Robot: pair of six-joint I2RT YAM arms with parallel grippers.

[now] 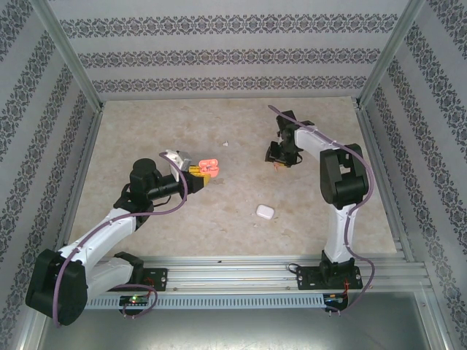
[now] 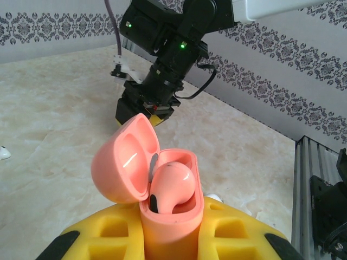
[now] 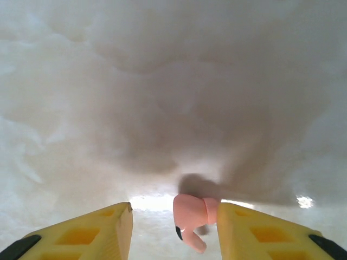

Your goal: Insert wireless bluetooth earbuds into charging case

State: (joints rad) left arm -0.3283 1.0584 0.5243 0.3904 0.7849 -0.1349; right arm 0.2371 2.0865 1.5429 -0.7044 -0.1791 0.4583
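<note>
- Marbled worktop (image 1: pixel 219 219): left jaws pinch the open pink case (image 2: pixel 162 216), 1 earbud (image 2: pixel 172 187) seated.
- Right jaws spread around the loose earbud (image 3: pixel 190 214), which is nearer 1 side.
- Risk: off-centre closing could flick it away.

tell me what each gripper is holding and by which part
The left gripper holds the open pink case by its lower body. The right gripper holds nothing yet: its open jaws straddle a pink earbud on the table, which is nearer one finger.
</note>
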